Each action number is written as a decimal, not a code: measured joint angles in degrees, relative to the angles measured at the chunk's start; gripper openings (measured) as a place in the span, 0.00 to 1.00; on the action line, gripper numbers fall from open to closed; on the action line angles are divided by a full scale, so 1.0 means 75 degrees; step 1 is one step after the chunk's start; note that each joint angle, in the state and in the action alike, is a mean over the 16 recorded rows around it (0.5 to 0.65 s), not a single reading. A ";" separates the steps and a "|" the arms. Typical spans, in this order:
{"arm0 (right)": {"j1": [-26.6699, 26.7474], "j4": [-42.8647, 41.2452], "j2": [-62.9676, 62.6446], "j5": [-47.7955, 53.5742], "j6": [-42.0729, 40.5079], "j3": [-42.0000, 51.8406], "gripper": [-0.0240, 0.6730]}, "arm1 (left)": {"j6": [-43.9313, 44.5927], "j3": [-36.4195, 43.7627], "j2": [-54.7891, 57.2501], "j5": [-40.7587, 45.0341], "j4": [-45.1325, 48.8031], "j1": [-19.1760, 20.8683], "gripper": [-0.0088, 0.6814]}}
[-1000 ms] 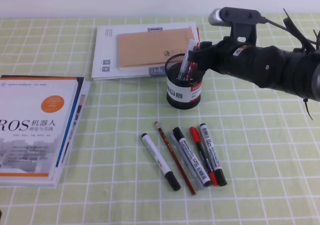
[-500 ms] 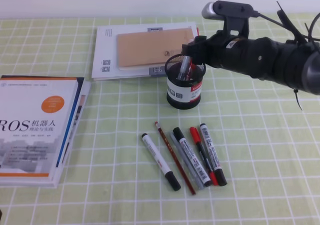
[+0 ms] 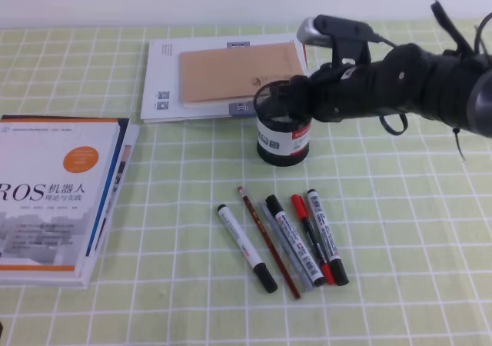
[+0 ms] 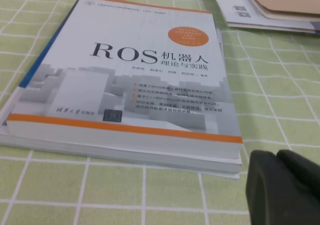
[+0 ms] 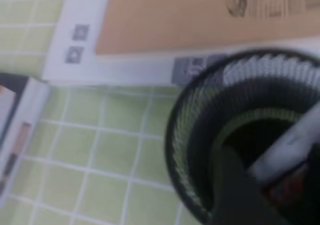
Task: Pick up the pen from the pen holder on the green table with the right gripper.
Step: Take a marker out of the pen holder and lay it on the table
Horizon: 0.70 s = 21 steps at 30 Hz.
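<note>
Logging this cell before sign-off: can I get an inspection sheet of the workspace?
Surface: pale green gridded table, flat.
Job's things: black wire-mesh pen holder upright; pale pen barrel and something red inside, blurred.
Clutter: five markers and a red-brown pencil in a row; white ROS textbook; tan notebook on white booklets.
Grippers: right gripper at holder mouth, grip unclear; left gripper beside textbook.
Cables: black, along right arm.
Surroundings: white wall.

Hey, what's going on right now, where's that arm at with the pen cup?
Right end effector down in the pen holder, around the pens; grip unconfirmed. Pen blurred, a whitish pen beside it. Left end effector idle near the ROS book.
</note>
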 joint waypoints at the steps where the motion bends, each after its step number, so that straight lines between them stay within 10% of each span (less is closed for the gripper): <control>1: 0.0000 0.0014 -0.0032 0.0036 0.0000 -0.0001 0.43 | 0.0000 0.0000 0.0000 0.0000 0.0000 0.0000 0.00; 21: -0.0023 0.0013 -0.0161 -0.1242 -0.0008 -0.0002 0.38 | 0.0000 0.0000 0.0000 0.0000 0.0000 0.0000 0.00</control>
